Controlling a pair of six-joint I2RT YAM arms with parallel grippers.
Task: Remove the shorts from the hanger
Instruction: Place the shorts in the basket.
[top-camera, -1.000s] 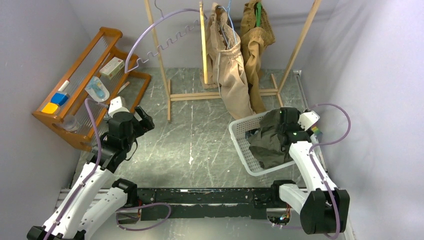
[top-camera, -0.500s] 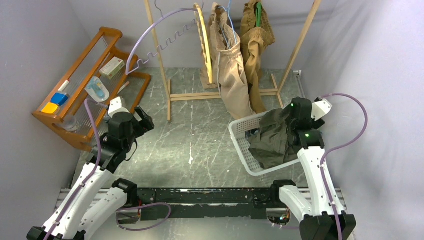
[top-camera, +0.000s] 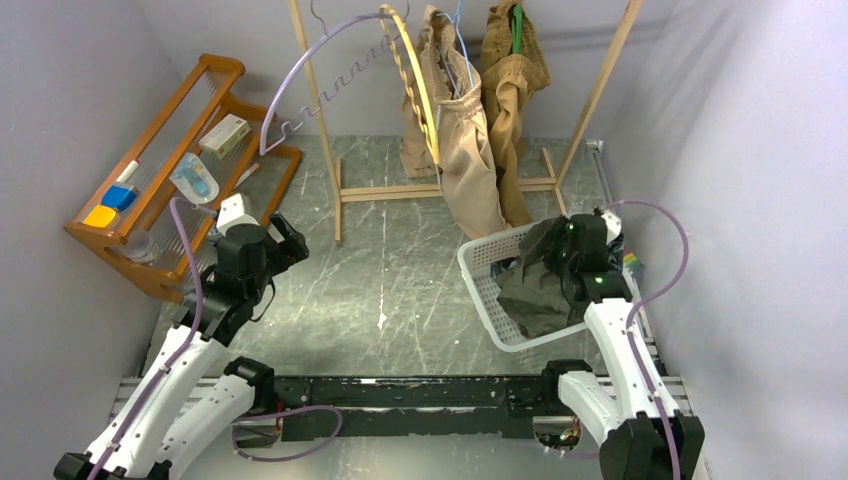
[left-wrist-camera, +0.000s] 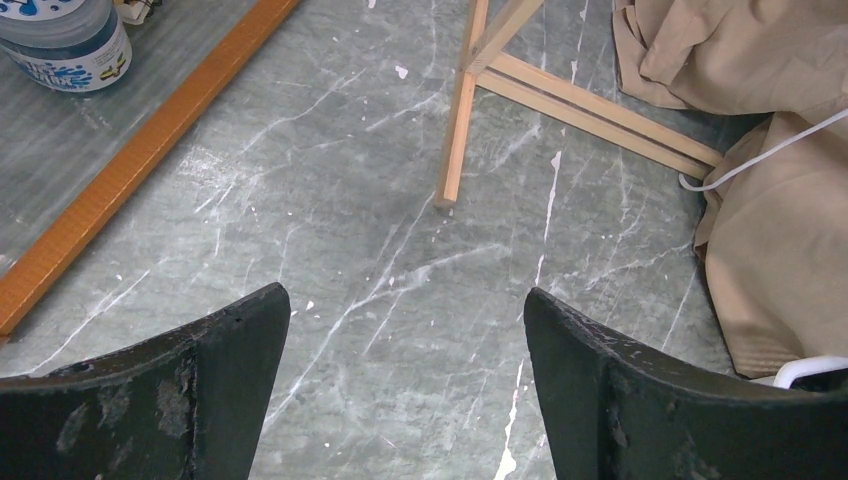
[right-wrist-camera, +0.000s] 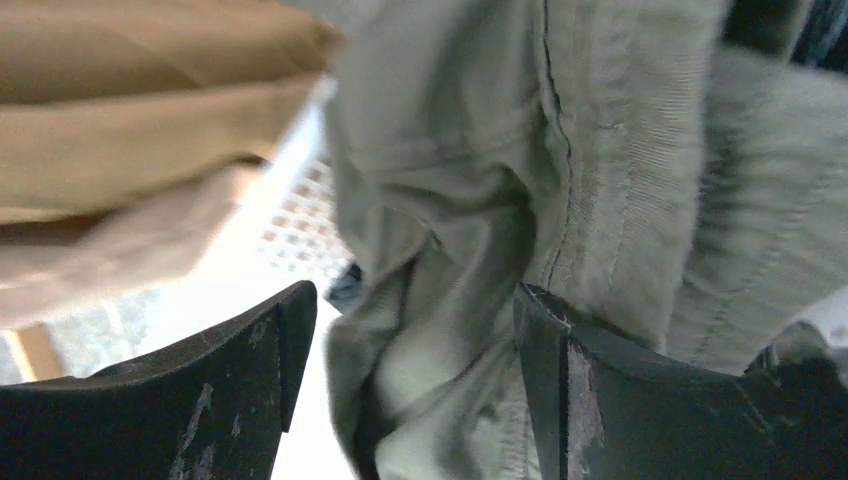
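**Q:** Where were the shorts, and what were the hands doing?

**A:** Two pairs hung on hangers from the wooden rack (top-camera: 322, 130) at the back: the light beige shorts (top-camera: 468, 160), and just to their right the tan-brown shorts (top-camera: 515, 75). Both hung lengthwise, legs pointing down. The beige hem reached almost to the white basket (top-camera: 478, 280) in front. The olive shorts (top-camera: 535, 290) lay crumpled inside that basket.

**Q:** And the grippers?

**A:** The right gripper (right-wrist-camera: 410, 290) was low over the basket. Its jaws were spread, with a fold of olive cloth between them, loose rather than pinched. The left gripper (left-wrist-camera: 403, 305) was also spread wide and empty, above bare marbled tabletop on the far left.

**Q:** Which arm was better placed for the next pair?

**A:** Probably the right. The hanging shorts lay straight beyond it and a little to its left, higher up. The left arm was well apart from them, across the rack's near leg.
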